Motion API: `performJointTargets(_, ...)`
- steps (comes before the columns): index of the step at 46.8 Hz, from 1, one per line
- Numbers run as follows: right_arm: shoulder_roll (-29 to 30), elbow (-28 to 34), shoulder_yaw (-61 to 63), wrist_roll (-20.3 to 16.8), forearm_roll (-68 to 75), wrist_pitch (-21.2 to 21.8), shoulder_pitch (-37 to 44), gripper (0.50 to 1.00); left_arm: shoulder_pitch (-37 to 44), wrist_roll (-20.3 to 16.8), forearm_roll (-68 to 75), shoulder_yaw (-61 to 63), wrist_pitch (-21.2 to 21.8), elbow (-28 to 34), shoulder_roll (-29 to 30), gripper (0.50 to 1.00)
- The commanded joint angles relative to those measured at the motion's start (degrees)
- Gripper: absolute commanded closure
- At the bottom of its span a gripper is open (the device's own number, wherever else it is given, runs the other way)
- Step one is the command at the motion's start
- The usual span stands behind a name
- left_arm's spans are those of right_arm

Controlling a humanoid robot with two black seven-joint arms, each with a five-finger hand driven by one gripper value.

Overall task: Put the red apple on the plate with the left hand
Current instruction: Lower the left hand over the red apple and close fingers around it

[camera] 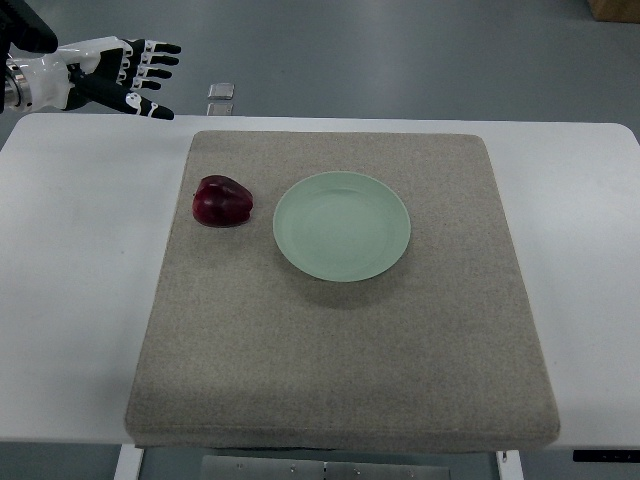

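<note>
With the left hand (135,75) spread empty above the tabletop's (80,280) far-left corner and the apple (222,201) resting on the mat (340,340) just left of the plate (342,226), an off-centre grasp risks rolling the apple away.

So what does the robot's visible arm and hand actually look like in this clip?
Only the left hand shows, at the top left corner. Its forearm and the back of the hand are glossy white shells, with black at the joints and palm. The fingers are black and segmented, with pale bands at the knuckles, and the thumb has white marks. No cables or markings are readable.
</note>
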Motion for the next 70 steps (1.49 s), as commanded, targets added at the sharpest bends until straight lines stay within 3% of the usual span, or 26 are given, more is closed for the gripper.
performJointTargets(1, 0.0, 0.0, 0.0, 0.0, 0.0, 0.0, 0.0, 0.57, 0.0, -1.2, 5.2, 0.4, 0.0, -3.1, 1.0, 0.504)
performJointTargets(12, 0.0, 0.0, 0.0, 0.0, 0.0, 0.0, 0.0, 0.572, 0.6, -1.2, 13.7, 4.7, 0.0, -11.4, 2.6, 0.504)
performJointTargets(34, 0.0, 0.0, 0.0, 0.0, 0.0, 0.0, 0.0, 0.572, 0.4, -1.3, 28.6, 6.6, 0.0, -11.5, -1.7, 0.504)
performJointTargets(70, 0.0, 0.0, 0.0, 0.0, 0.0, 0.0, 0.0, 0.572, 0.7, -1.3, 32.2, 11.3, 0.0, -10.6, -5.6, 0.523)
